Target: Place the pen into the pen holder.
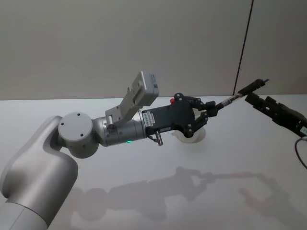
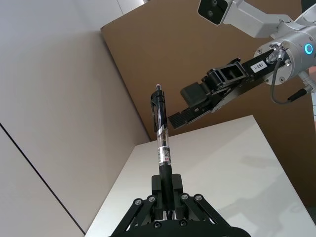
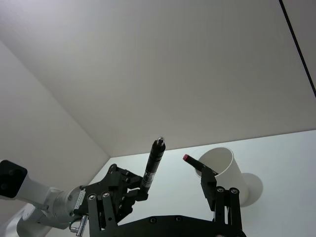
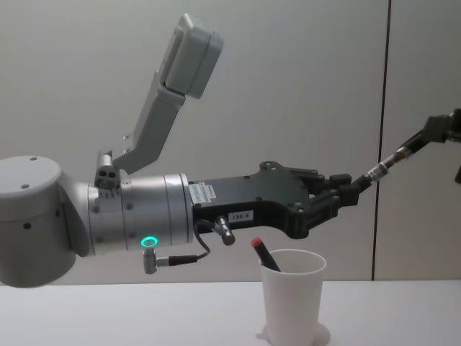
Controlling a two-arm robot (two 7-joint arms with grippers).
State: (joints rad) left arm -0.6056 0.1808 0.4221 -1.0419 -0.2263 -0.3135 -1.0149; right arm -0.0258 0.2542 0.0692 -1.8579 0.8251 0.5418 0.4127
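**A thin pen held up high, and the cup waits below**

Head view: the left gripper (image 1: 207, 114) pinches the low end of the pen (image 1: 233, 98), which sticks out in the air toward the right gripper (image 1: 256, 96). The pen holder (image 1: 192, 137) peeks out on the table (image 1: 144, 158) under the left gripper.

Left wrist view: the jaws are closed tight on the pen. The right gripper's flat fingers (image 2: 185, 116) are open, just beside the pen's top but apart from it.

Right wrist view: the cup stands well under the pen (another pen with a red tip (image 3: 188, 159) is already inside).

Chest view: the pen looks light, stiff and smooth, so I think it could slip. Best to hold it on the middle of its body.
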